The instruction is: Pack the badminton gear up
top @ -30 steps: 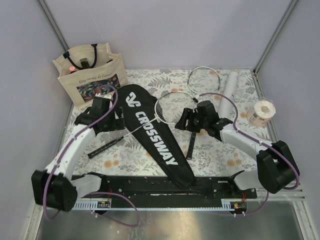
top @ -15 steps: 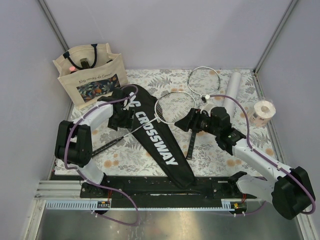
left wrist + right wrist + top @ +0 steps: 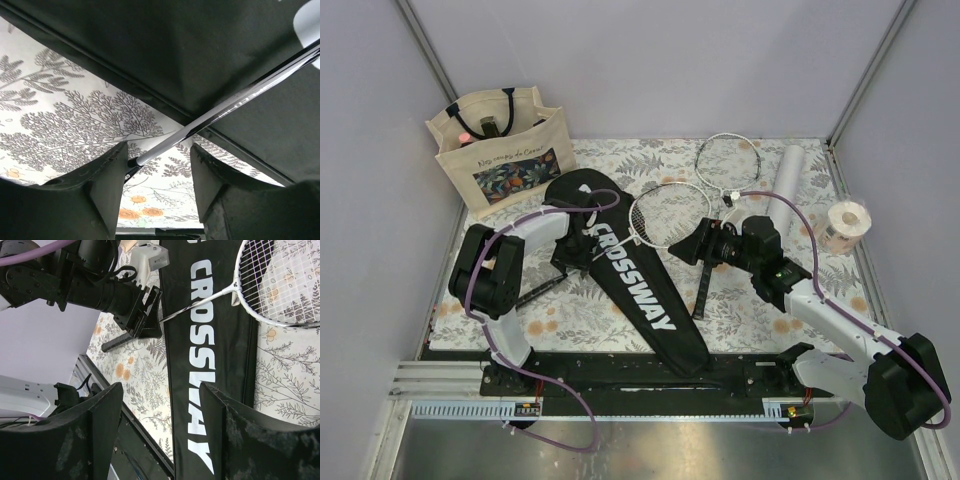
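Ok so from my end, going left to right: the beige tote bag [image 3: 495, 150] stands at the back left corner of the floral cloth [image 3: 620, 160], apart from the gear. My left gripper [image 3: 160, 160] is down low at the left edge of the black cover [image 3: 625, 265]. On the wrist cam its fingers [image 3: 110, 175] stand apart with the thin shaft of the first racket [image 3: 665, 212] running right between them, not pinched as far as I can see. That racket lies slantwise: dark handle on the cloth left of the cover, shaft across the cover's wider half, white head flat across the cover's right edge. The cover itself lies flat, CROSSWAY lettering up, narrow end toward the arm bases. The second racket [image 3: 727, 163] is further back, head near the far edge, dark handle pointing toward me. My right gripper [image 3: 705, 243] hangs just right of the first racket's head, fingers wide apart, holding nothing. The white tube [image 3: 786, 165] lies behind the right arm, and the tape roll [image 3: 845, 225] sits by the right edge.
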`<state>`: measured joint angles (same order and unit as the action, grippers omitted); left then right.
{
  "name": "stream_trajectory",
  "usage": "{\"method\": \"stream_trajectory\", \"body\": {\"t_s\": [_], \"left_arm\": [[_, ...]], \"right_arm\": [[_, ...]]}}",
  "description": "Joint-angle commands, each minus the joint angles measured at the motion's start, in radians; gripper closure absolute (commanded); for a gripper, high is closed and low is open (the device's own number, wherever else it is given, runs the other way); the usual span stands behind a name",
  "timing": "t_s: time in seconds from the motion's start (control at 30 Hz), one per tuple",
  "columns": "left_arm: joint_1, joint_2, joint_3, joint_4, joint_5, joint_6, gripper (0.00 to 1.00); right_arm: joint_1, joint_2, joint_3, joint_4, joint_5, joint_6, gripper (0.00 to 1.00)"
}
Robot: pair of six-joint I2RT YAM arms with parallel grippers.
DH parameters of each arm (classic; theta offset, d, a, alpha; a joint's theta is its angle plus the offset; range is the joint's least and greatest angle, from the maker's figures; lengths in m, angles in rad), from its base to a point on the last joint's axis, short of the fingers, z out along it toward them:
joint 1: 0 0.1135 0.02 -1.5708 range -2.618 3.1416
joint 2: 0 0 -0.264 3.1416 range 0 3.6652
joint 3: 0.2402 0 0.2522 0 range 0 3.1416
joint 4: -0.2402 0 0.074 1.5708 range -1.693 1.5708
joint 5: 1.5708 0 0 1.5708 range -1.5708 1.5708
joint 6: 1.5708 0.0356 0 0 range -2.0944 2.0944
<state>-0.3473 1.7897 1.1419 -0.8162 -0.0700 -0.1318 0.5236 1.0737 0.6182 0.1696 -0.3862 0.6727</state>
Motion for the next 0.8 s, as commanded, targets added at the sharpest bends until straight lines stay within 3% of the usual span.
{"method": "stream_trajectory", "body": {"t_s": [0.0,0.2,0.3,0.63,0.77], "left_arm": [[-0.021,-0.029,-0.016,-0.006,-0.060,-0.009,0.46],[-0.024,-0.049,-0.024,0.002,0.005,-0.012,0.55],[-0.032,-0.039,-0.014,-0.015,-0.011,-0.015,0.70],[-0.068,-0.176,-0.041,-0.006,0.120,-0.032,1.00],[-0.076,-0.225,-0.045,0.017,0.179,-0.066,1.00]], "right_arm": [[0.003,-0.017,-0.005,0.048,-0.010,0.004,0.29],[0.001,-0.026,-0.028,0.076,0.003,0.040,0.29],[0.003,-0.021,-0.046,0.116,0.001,0.083,0.29],[0.012,0.083,-0.107,0.231,0.004,0.275,0.28],[0.064,0.155,-0.106,0.320,0.052,0.330,0.28]]}}
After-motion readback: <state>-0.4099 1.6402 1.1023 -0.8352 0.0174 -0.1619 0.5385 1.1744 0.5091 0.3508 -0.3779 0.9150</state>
